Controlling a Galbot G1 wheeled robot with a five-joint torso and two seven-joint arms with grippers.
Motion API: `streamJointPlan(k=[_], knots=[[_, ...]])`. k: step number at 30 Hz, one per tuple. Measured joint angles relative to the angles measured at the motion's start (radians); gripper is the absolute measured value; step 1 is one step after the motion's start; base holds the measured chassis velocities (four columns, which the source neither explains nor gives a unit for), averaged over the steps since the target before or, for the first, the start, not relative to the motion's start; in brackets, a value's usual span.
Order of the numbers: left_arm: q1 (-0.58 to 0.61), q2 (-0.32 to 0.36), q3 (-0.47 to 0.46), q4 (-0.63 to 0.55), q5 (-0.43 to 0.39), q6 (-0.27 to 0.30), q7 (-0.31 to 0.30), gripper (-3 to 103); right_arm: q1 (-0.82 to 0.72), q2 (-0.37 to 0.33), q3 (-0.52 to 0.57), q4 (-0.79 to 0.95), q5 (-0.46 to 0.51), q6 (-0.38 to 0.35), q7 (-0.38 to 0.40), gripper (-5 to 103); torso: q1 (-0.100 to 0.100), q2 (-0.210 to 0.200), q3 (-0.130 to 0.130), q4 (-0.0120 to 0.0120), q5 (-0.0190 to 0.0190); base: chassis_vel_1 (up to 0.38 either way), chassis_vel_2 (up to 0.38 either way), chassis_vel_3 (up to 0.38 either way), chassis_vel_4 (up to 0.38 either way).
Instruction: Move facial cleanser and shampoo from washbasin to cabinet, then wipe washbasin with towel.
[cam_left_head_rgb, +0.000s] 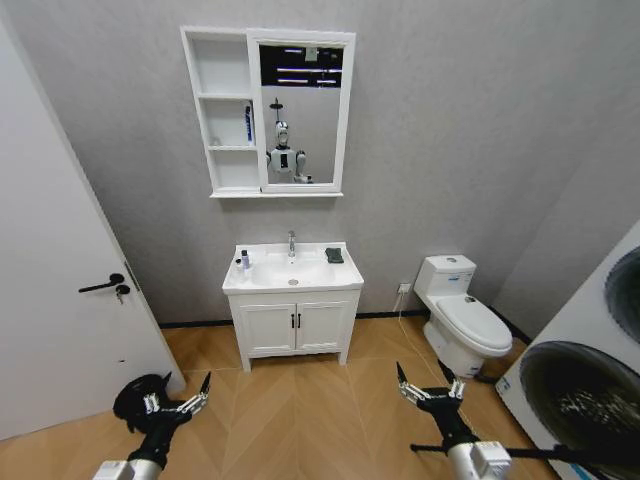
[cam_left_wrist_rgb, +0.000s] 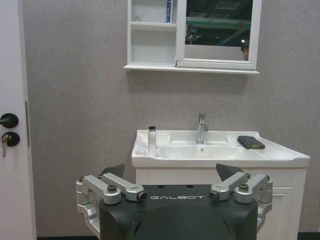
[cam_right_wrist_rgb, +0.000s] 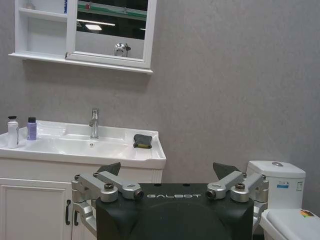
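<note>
We stand well back from the washbasin (cam_left_head_rgb: 292, 272), both arms held out above basin height, the left gripper (cam_left_head_rgb: 178, 399) and right gripper (cam_left_head_rgb: 428, 390) each with fingers spread apart and holding nothing. Two small bottles (cam_right_wrist_rgb: 21, 131) stand upright on the basin's left rim, the dark towel (cam_left_head_rgb: 334, 255) lies on its right rim, and the cabinet (cam_left_head_rgb: 222, 110) hangs above. We judge the bottles light, rigid and slick, best pinched mid-body; the towel soft, best taken at an edge.

Black GALBOT-marked left end effector (cam_left_wrist_rgb: 170, 176), silver linkages, dark fingertips (cam_left_wrist_rgb: 114, 170)
</note>
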Motion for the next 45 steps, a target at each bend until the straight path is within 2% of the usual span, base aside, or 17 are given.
streamJointPlan(k=[29,45], knots=[[-0.008,-0.007,-0.009,0.014,0.023,-0.012,-0.017,100,0.001,-0.002,0.013,-0.002,0.008,-0.003,0.014,100,0.0,0.0,0.0,0.0,0.0,0.0,0.0,0.0,0.0],[0.017,-0.019,-0.012,0.005,0.051,-0.035,-0.015,100,-0.022,-0.005,0.021,0.004,0.009,-0.005,-0.009,100,0.0,0.0,0.0,0.0,0.0,-0.019,0.016,0.02,-0.018]])
